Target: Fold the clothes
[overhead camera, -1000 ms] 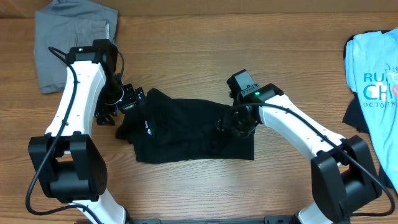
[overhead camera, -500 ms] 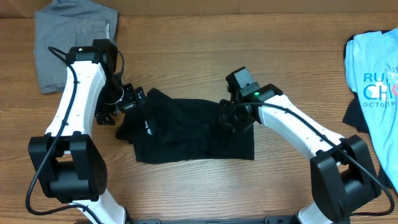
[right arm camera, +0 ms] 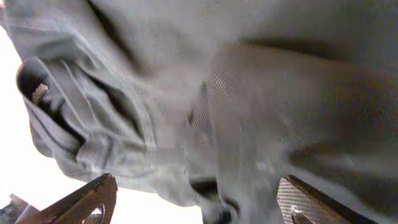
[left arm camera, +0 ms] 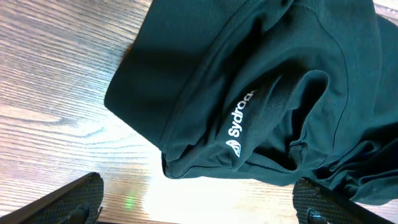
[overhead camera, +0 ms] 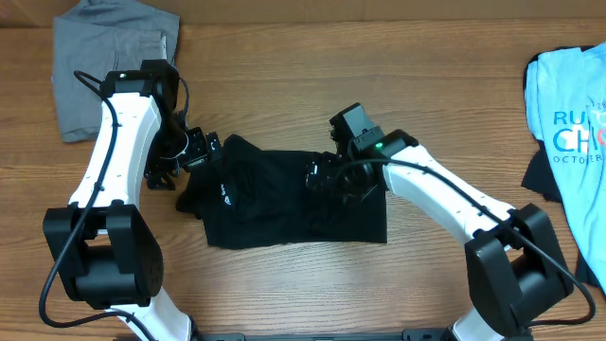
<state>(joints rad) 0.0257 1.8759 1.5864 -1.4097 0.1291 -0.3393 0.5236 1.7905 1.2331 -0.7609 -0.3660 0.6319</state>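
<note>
Right pincer: jaws spread wide, nothing pinched between the fingers. Down close on the large black soft-fabric garment. Right wrist view filled with that cloth, creased, with a rolled hem at upper left. From overhead: over the garment's upper middle, slightly right of centre.

Left pincer: fully open as well, empty. Just off the garment's left end, over the brown wood-grain table — cannot tell from overhead whether touching cloth. Left wrist view: fingertips low in both corners, bare wood between them. Garment's folded corner just ahead, small white logo mark facing up.

Black garment overall: rumpled rough rectangle at table centre, between the two arms. Left end bunched and narrower, right end flatter.

Further out:
- Flat grey fabric garment in the far-left top corner, well apart from both pincers.
- Light blue printed T-shirt at the right edge, partly out of frame.
- Strip of dark cloth showing at the T-shirt's lower left side.
</note>
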